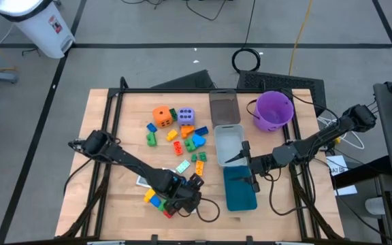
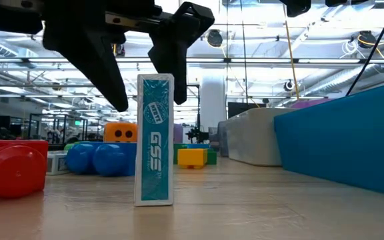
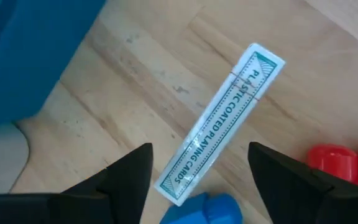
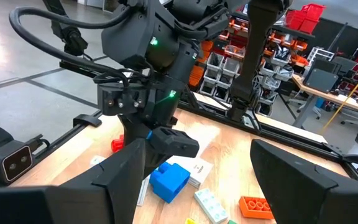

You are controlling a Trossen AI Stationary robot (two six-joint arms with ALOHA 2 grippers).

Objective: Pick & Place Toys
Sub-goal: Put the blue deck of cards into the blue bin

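Left hand (image 2: 149, 73) released, its fingers straddling a card box (image 2: 155, 139) standing on edge on the desk (image 2: 245, 207) near the front, low view alone shows it upright, left wrist view reads its printed edge, right hand (image 1: 245, 162) released over the tray (image 1: 240, 190).

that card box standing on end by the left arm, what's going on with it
The left gripper is lowered over an upright playing-card box at the table's near edge, fingers apart on either side, not gripping it yet. Red and blue blocks lie beside it. The right gripper waits, open, over the teal tray.
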